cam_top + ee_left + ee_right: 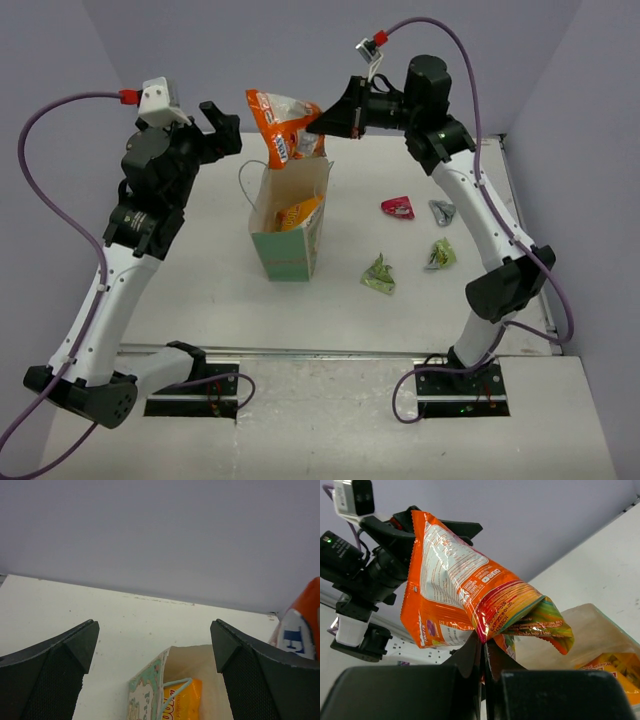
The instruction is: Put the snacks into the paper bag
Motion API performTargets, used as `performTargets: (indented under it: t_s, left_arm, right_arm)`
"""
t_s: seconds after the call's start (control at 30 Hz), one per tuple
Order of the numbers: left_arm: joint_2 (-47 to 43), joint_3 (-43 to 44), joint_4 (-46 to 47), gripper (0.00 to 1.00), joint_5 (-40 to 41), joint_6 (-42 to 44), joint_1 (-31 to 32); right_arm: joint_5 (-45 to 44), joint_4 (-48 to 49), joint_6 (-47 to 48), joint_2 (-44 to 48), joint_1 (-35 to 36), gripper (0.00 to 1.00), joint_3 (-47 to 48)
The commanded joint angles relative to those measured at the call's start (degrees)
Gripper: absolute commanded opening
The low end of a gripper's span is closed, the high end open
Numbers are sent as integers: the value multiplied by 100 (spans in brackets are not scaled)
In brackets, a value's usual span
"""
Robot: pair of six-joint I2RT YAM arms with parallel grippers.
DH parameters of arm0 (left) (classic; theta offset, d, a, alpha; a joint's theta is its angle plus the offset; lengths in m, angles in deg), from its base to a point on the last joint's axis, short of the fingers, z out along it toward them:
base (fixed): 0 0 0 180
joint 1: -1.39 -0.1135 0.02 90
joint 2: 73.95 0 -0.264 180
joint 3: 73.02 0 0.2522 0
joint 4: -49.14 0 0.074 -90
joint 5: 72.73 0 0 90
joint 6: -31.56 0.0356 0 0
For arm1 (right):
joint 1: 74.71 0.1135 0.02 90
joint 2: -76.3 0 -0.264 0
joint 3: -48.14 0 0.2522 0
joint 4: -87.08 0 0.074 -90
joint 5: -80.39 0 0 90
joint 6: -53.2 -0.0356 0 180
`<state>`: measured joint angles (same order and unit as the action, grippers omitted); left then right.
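The mint-green paper bag (290, 242) stands upright mid-table with the orange-yellow pouch (297, 213) inside it. My right gripper (318, 122) is shut on the edge of the orange-white pouch (285, 125) and holds it above the bag's opening. In the right wrist view the pouch (455, 587) hangs from the closed fingertips (483, 642). My left gripper (222, 128) is open and empty, raised left of the bag. The left wrist view shows the bag (150, 690), the orange-yellow pouch (185, 700) and a corner of the held pouch (302, 625). On the table lie a red-pink packet (398, 208), a grey packet (441, 211) and two green packets (440, 254), (379, 274).
The bag's thin handle (248, 178) loops out to its left. The loose packets lie right of the bag, near the right arm's forearm (480, 215). Grey walls close the table at the back and sides.
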<state>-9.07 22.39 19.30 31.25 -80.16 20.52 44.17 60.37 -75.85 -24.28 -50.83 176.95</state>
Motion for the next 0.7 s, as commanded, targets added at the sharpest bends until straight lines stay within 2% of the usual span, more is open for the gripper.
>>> performTargets:
  t_s: [0.0,0.13,0.23,0.3,0.43,0.47,0.67]
  left_arm:
    - [-28,9,316,100,132,159,-42]
    - [24,70,245,100,70,317,-42]
    - [86,106,254,100,88,370,-42]
    - [156,141,272,100,35,405,-50]
    - [288,194,280,100,-62,458,-42]
    - [323,185,289,100,-62,466,-42]
    - [464,167,333,100,-202,352,-42]
  right_arm:
    - [151,451,-165,-146,126,0,194]
    - [116,442,-208,-278,161,0,308]
    - [63,530,-287,-331,205,6,317]
    - [98,530,-340,-436,222,23,378]
    - [-24,513,-297,-402,223,39,326]
    - [-78,478,-227,-341,222,49,300]
    - [-262,93,37,-252,214,60,475]
